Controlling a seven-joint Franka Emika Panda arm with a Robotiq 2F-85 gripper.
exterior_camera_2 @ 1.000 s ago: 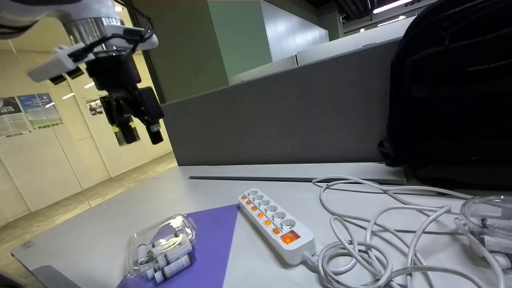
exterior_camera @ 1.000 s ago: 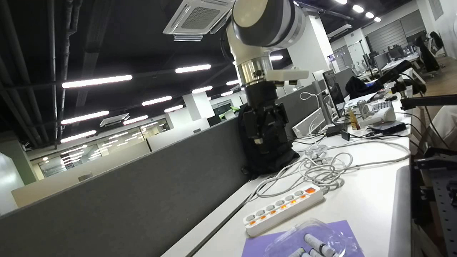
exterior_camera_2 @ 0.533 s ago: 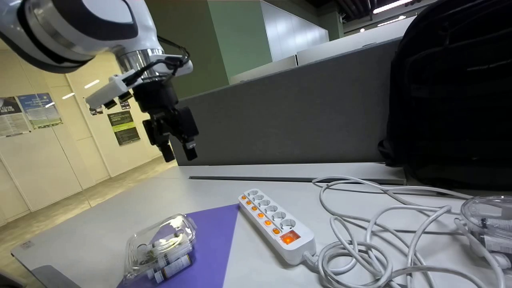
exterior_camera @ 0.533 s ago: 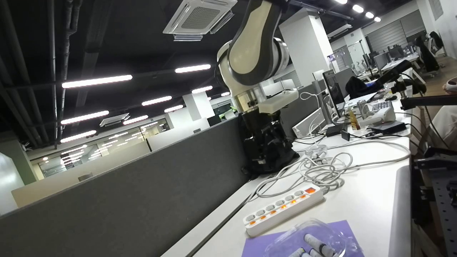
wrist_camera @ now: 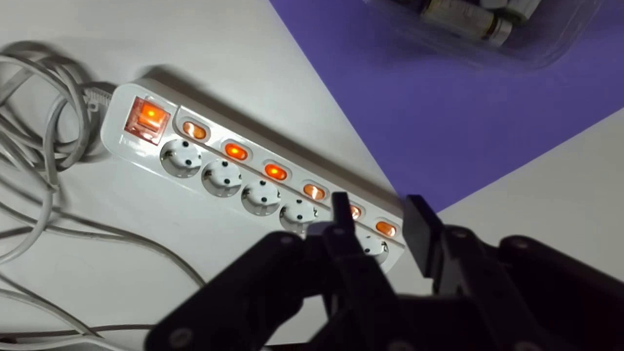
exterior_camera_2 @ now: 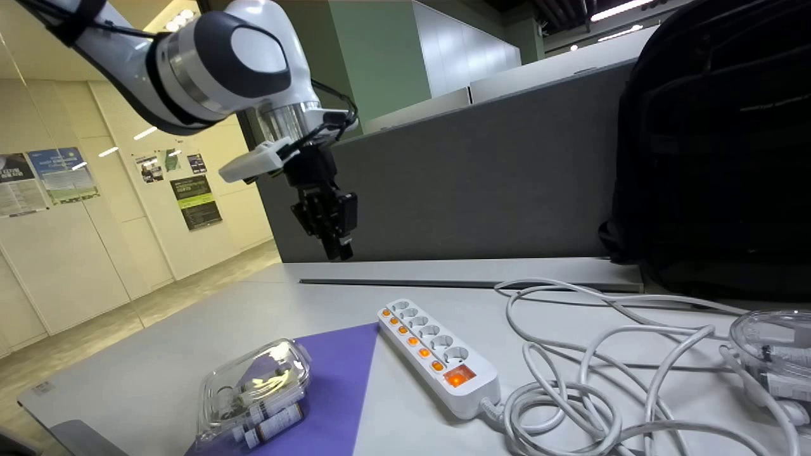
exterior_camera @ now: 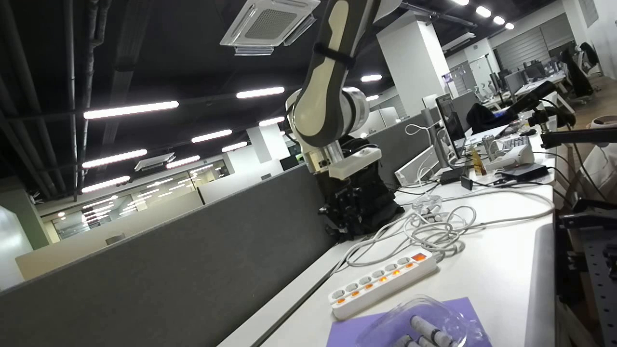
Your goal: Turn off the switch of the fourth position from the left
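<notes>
The white power strip [exterior_camera_2: 443, 373] lies on the table, with a row of orange switches beside its sockets and a bigger red main switch [exterior_camera_2: 459, 376] at the cable end. Counted from the left in both exterior views, the fourth switch [exterior_camera: 382, 279] glows, as does its neighbour towards the main switch. In the wrist view that fourth switch [wrist_camera: 276, 171] is bright and unobstructed. My gripper [exterior_camera_2: 337, 252] hangs above the table, apart from the strip. Its black fingers [wrist_camera: 342, 214] stand part-way apart with nothing held; in the wrist view they cover some of the strip's far end.
A purple sheet [exterior_camera_2: 342, 380] borders the strip, with a clear container [exterior_camera_2: 279, 358] of small bottles on it. Grey cable [exterior_camera_2: 564, 405] loops past the strip's main-switch end. A grey partition [exterior_camera_2: 475, 190] and a black backpack [exterior_camera_2: 709, 158] stand behind.
My arm has come down and towards the strip, moving right in an exterior view. The fingers have drawn closer together. The strip and its lights look the same.
</notes>
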